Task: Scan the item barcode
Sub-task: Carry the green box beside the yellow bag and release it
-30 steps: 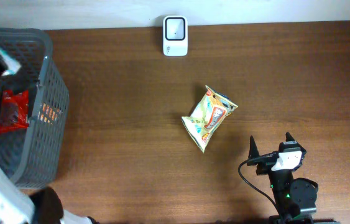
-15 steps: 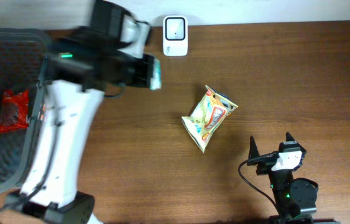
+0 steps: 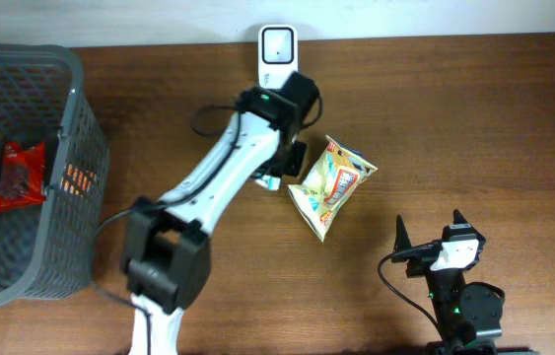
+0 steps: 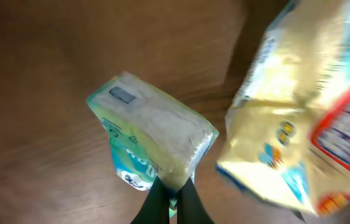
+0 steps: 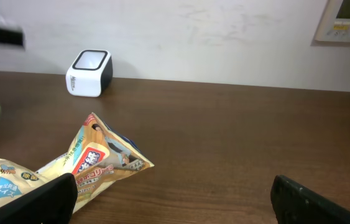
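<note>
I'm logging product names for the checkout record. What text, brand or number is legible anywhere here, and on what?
Nothing reads cleanly.
Snack bag: red label with Japanese-looking characters, too blurred to read.
Green-and-white pack: print motion-blurred.
Scanner: small lettering, too blurred to read.
Wall panel: too small.

Grey mesh basket (image 3: 88, 187) is sitting on the wooden table (image 3: 474, 128), red packet (image 3: 19, 177) lying inside the basket.

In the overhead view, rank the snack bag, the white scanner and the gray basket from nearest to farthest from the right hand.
1. Snack bag, mid-table, ahead and left of the right hand.
2. White scanner, at the table's far edge.
3. Gray basket, at the far left end.
</note>
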You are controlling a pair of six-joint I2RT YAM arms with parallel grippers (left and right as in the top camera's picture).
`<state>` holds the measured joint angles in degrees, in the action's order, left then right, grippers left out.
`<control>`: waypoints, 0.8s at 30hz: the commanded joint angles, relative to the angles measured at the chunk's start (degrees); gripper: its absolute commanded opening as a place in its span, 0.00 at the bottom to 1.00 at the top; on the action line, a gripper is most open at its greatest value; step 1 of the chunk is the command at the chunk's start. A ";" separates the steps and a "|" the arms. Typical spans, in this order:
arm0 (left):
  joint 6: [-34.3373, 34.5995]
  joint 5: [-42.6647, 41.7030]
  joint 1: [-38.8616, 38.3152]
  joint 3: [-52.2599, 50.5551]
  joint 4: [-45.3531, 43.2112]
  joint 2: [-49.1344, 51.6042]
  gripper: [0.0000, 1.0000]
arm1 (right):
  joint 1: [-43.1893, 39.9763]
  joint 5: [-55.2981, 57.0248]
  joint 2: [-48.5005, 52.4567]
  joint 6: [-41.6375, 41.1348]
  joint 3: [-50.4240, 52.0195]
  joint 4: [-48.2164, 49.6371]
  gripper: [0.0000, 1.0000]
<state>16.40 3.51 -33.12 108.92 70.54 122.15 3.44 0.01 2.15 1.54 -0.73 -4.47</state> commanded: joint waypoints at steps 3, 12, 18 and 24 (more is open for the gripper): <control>3.91 -2.78 -1.53 -0.35 -0.04 4.72 0.00 | 0.35 0.48 -0.28 -0.07 0.42 -0.24 0.98; 3.87 -13.18 -2.71 0.59 -0.17 4.59 0.31 | 0.35 0.48 -0.28 -0.04 0.42 -0.24 0.98; 0.63 -13.07 -2.12 11.74 7.76 4.59 0.40 | 0.35 0.50 -0.26 -0.04 0.42 -0.24 0.98; 0.66 0.04 0.90 37.35 24.17 4.59 0.66 | 0.35 0.48 -0.28 -0.04 0.42 -0.24 0.98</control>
<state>18.11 -5.13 -34.59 133.62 89.65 127.11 3.44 0.01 2.15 1.52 -0.73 -4.47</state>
